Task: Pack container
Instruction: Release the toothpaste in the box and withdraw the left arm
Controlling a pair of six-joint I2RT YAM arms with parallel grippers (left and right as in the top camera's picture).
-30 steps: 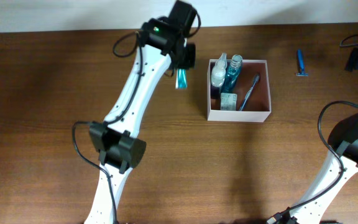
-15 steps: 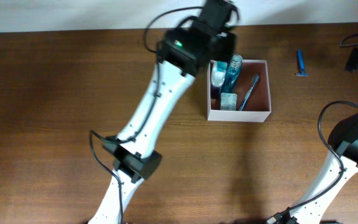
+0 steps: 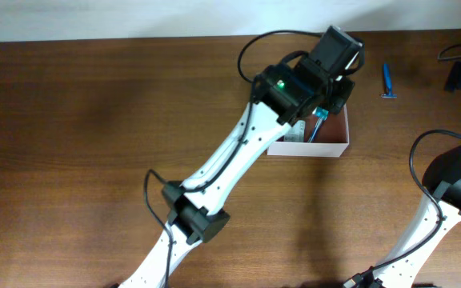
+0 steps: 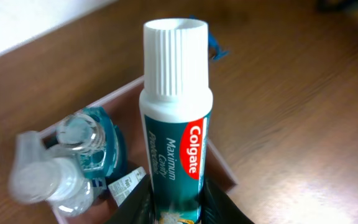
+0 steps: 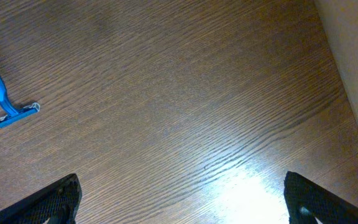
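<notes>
Find the container (image 3: 310, 149) toward the far side of the bench (image 3: 70, 160), mostly hidden in the overhead view under the left arm, with only its near wall and right corner showing. Straight beneath the left pincer (image 4: 174, 204), going by the wrist view. Pincer clamped on a Colgate toothpaste tube (image 4: 174, 130), gripped low on the body, cap end leading away from the fingers and hanging over the container's right half, near its right wall (image 4: 222, 165). Along the container's left side: a clear spray bottle (image 4: 45, 180), a teal bottle (image 4: 95, 134) touching it, and a small green-and-white packet (image 4: 126, 183) just beside both. A blue toothbrush lies in the right half, screened by the tube in the wrist view. As a judgement: long axis of the tube in line with the pincer's reach, cap first, closer to the right wall than to the middle. Calls for a slight shift toward the container's centre and a low release, lest the cap catch the rim or the tube tip out. Well to the right of the container, on bare bench: a blue razor (image 5: 2, 93), with the right pincer (image 5: 182, 202) off to its right, spread wide and empty. Left arm plainly the nearer to the container.
</notes>
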